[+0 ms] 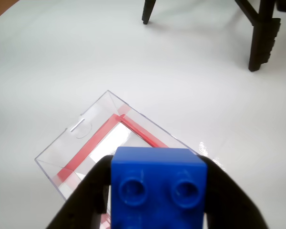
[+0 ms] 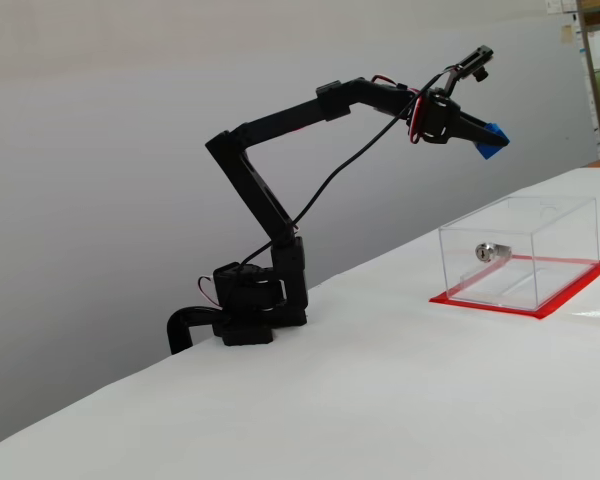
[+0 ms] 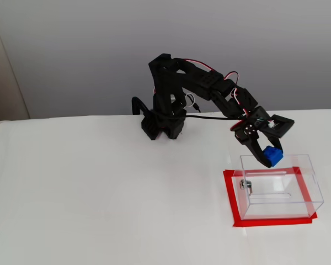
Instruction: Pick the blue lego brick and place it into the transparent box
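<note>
Brick: the blue lego brick (image 1: 157,188) is clamped between the two black fingers of the gripper (image 1: 157,200), studs facing the wrist camera; it is held in the air, not touching anything.
Brick position: in a fixed view the brick (image 2: 490,139) hangs well above the transparent box (image 2: 520,250); in another fixed view it (image 3: 272,155) sits over the box's near upper edge.
Gripper: closed on the brick, tilted downward toward the box.
Box: clear, open-topped, standing on a red base mat (image 3: 267,222); a small silver lock cylinder (image 3: 245,185) is set in one wall.
Arm: black, with red wires, reaching from its base (image 3: 161,128) at the back edge.
Worktop: plain white (image 3: 99,210).
</note>
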{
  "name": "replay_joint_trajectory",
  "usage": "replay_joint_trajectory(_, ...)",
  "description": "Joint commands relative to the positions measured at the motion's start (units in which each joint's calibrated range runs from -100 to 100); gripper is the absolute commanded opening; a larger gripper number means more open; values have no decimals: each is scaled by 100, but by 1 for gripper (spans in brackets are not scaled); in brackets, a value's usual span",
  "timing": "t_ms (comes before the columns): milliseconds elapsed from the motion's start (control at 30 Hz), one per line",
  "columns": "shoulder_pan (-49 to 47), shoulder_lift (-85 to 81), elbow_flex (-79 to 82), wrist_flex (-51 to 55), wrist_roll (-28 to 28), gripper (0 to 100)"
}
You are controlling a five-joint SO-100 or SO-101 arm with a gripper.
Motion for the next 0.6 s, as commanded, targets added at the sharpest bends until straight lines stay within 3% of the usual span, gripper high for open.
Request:
replay_joint_trajectory(0,-299,459,-793,-105,-10,13)
replay_joint_trajectory(267,-580,1672,-1841,-105,-15,13)
replay_joint_trajectory(567,-558,1817,-1905,-35,-21,13)
